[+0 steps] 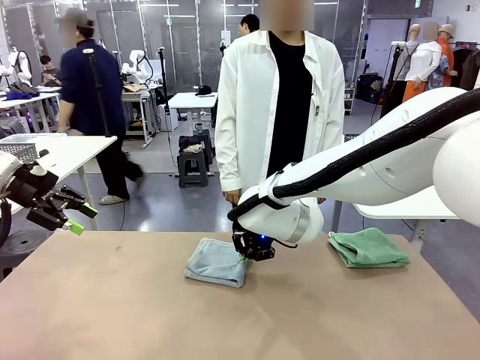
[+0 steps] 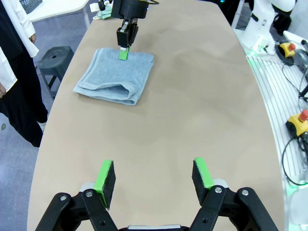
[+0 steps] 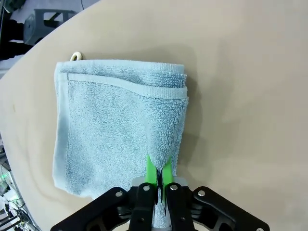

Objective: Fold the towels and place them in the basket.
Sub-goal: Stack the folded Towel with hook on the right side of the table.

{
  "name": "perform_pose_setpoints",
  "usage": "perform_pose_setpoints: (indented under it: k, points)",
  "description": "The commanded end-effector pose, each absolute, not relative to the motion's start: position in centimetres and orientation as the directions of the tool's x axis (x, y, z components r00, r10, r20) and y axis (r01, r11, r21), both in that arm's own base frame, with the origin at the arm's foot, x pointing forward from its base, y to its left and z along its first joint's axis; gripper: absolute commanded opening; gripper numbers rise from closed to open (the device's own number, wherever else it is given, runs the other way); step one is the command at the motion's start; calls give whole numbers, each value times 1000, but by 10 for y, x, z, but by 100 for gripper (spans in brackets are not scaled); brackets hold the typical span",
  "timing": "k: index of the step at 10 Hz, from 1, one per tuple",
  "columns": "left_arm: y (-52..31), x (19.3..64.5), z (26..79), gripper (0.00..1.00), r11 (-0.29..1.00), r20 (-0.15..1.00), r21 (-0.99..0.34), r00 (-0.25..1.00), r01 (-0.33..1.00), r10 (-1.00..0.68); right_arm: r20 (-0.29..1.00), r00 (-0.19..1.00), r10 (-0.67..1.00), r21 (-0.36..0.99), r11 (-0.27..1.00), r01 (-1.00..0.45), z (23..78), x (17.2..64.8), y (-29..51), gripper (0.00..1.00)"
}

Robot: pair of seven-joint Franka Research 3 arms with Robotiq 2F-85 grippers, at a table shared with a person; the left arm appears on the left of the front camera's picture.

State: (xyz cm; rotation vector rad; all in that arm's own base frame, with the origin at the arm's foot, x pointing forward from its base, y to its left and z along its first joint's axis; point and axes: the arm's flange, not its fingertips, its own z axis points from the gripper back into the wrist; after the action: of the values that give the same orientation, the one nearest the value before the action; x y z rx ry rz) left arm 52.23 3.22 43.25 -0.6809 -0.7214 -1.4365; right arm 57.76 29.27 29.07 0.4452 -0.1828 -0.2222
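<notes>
**Inspector A:** Location of the task items?

**Inspector B:** The pale blue towel (image 1: 217, 262) lies folded on the table (image 1: 112, 315), near the middle of the far edge. The green towel (image 1: 369, 248) sits folded toward the far right corner, well apart from it. I see no basket on the table.

**A:** Gripper states?

**B:** The right gripper (image 3: 158, 179) is pinched tight on the right-hand edge of the blue towel, the green pads (image 3: 150, 169) almost meeting with terry cloth bunched between them. The left gripper (image 2: 154, 180) hangs above the left side of the table, fingers spread wide, holding nothing.

**A:** Your judgement on the step in hand?

**B:** It looks like a fold or a lift of the blue towel. The pinch appears to catch the upper layers at the edge; whether the bottom layer is included I cannot tell. I would advise a slow, low raise, so the fold does not fall open, and carrying the edge straight across rather than dragging it. The person (image 1: 277, 105) stands just beyond the far edge; keep the arm's sweep short.
</notes>
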Motion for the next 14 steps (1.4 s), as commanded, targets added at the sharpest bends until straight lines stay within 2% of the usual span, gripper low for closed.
perform_pose_setpoints:
  k: [1, 2, 3, 6, 7, 9, 14]
  points:
    - [31, 520, 435, 81, 29, 783, 20, 3, 999, -622, 125, 959, -253, 444, 879, 174, 290, 578, 292, 0]
    - [31, 520, 435, 81, 29, 783, 20, 3, 999, -622, 125, 959, -253, 444, 879, 174, 290, 578, 292, 0]
    - [31, 520, 435, 81, 29, 783, 20, 3, 999, -622, 126, 960, -252, 444, 879, 172, 291, 578, 293, 5]
    - [31, 520, 435, 81, 29, 783, 20, 3, 999, -622, 161, 986, -38, 366, 930, -24, 326, 581, 259, 5]
    - [31, 520, 435, 81, 29, 783, 20, 3, 999, -622, 236, 971, -23, 351, 934, -63, 340, 591, 239, 5]
    - [31, 520, 435, 81, 29, 783, 20, 3, 999, -622, 231, 971, 54, 356, 925, -136, 371, 596, 195, 5]
    - [31, 520, 435, 81, 29, 783, 20, 3, 999, -622, 283, 953, 109, 239, 954, -180, 446, 623, 102, 5]
